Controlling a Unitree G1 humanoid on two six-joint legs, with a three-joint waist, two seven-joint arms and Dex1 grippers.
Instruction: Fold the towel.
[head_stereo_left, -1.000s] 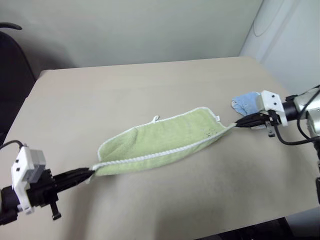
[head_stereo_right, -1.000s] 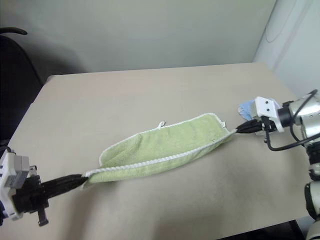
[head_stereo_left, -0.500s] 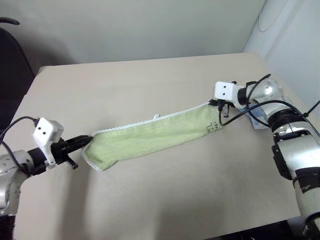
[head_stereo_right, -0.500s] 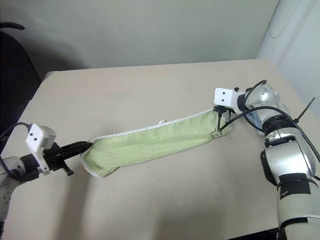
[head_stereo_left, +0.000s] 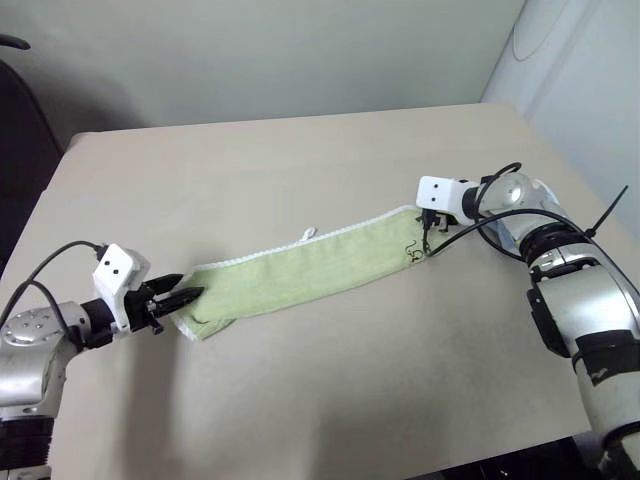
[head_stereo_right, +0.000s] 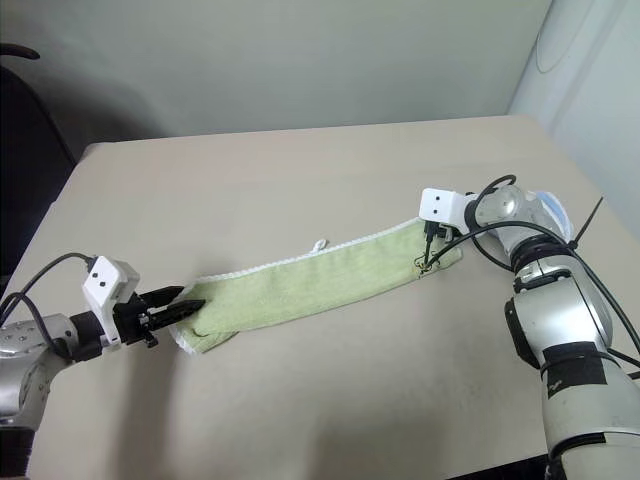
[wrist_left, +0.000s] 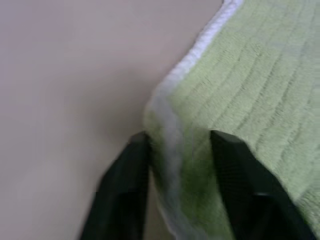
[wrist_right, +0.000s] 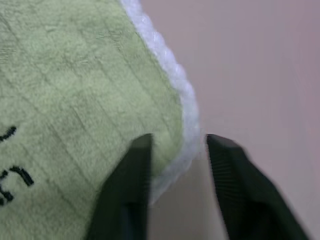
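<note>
towel (head_stereo_left: 310, 275): folded strip, flat on table (head_stereo_left: 300, 160) | left gripper (wrist_left: 175, 145): parted astride one end | right gripper (wrist_right: 175, 145): parted astride other corner

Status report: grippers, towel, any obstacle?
Left gripper and right gripper open at the ends of the towel. Towel flat on table. No obstacle.

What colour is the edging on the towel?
White, stitched along the light green towel; its edging shows best in the right wrist view.
</note>
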